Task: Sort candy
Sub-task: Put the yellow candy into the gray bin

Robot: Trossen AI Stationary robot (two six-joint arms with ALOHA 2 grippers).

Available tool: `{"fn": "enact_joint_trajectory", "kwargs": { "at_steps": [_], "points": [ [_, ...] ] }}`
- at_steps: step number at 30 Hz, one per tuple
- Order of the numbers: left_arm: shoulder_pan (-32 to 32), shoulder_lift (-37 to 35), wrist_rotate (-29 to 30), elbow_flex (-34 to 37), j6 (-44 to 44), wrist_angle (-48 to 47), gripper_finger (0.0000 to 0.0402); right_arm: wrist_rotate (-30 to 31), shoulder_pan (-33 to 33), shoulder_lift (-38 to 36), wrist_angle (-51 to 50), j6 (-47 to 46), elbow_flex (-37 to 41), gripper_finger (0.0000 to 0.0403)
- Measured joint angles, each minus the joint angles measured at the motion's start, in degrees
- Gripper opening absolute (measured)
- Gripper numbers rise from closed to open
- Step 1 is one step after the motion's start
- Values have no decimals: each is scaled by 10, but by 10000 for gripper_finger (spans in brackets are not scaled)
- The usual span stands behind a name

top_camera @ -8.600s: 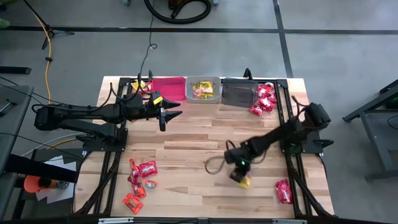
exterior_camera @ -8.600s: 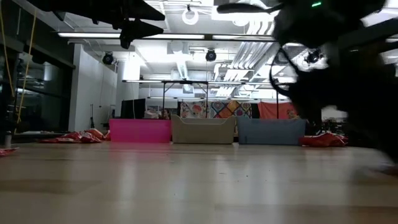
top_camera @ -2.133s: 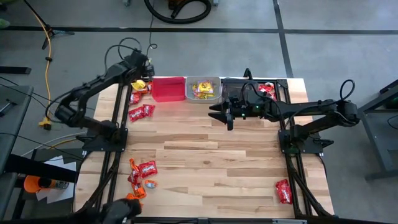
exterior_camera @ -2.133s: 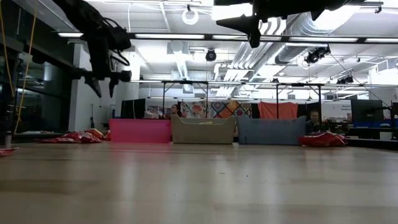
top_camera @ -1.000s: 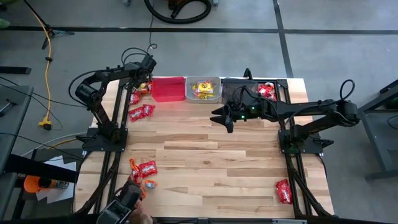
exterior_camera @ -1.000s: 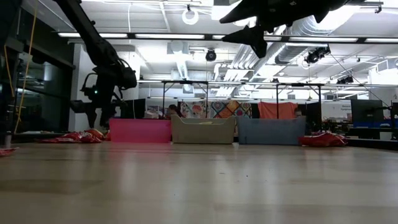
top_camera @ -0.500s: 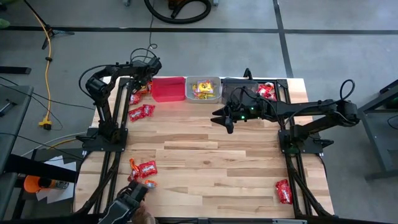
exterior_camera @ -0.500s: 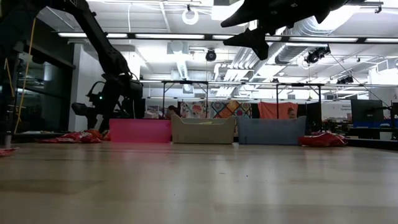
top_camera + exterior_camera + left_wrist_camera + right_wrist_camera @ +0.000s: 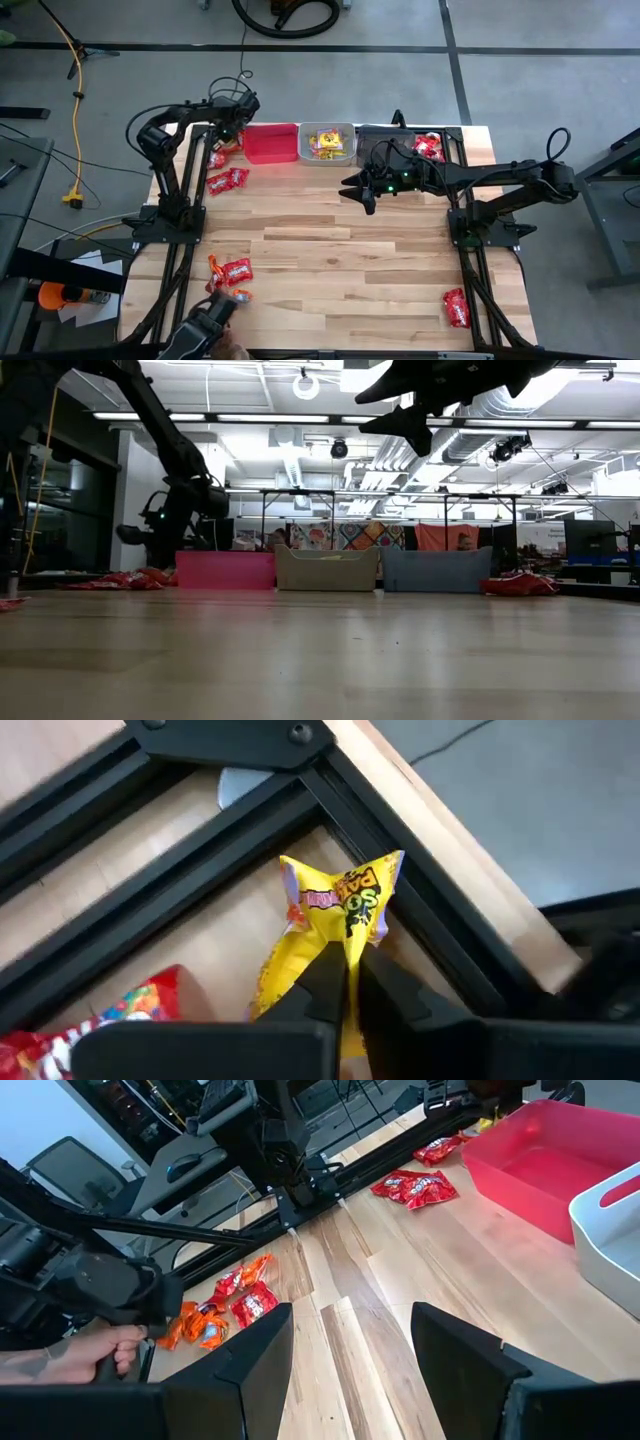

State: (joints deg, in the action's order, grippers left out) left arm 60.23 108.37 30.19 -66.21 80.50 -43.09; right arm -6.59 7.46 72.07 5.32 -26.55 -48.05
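Candy lies in several heaps: red packets in front of the red bin, a red and orange heap at the near left, red ones at the far right, one at the near right. My left gripper is down at the table's far left corner, shut on a yellow candy packet. My right gripper hangs open and high above the table, in front of the dark bin, with nothing between its fingers. My left gripper pinches the yellow packet between its two fingers, on the packet's crumpled middle. The fingers come from above, slanting down. The packet's printed end spreads out beyond the fingertips beside the black frame rail; whether it is off the wood I cannot tell.
The clear grey bin, between the red and dark ones, holds yellow candies. Black frame rails run along the table's edges around the left gripper. A person's hand holds a dark device at the near left edge.
My left arm has folded in and its gripper has sunk toward the candies at the table's far left corner. The person's hand with the device has come in at the near edge.
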Motion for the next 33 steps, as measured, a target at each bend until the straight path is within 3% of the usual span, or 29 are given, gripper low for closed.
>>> {"fn": "enact_joint_trajectory", "kwargs": {
  "at_steps": [9, 15, 20, 27, 33],
  "points": [
    [8, -125, 45, 0, -112, 106, 1, 0, 0, 0, 0, 0, 0, 199],
    [-30, -226, 30, 0, -316, 156, 0, 4, 2, 0, 17, 0, 0, 199],
    [-122, -280, -32, 0, -467, 199, 0, 56, 5, 0, 84, 20, 0, 199],
    [-312, -370, -208, 62, -591, 314, 0, 61, 25, 0, 132, 21, 0, 199],
    [-452, -485, -232, 186, -601, 501, 0, 60, 27, 0, 132, 11, 0, 199]
  ]
}}
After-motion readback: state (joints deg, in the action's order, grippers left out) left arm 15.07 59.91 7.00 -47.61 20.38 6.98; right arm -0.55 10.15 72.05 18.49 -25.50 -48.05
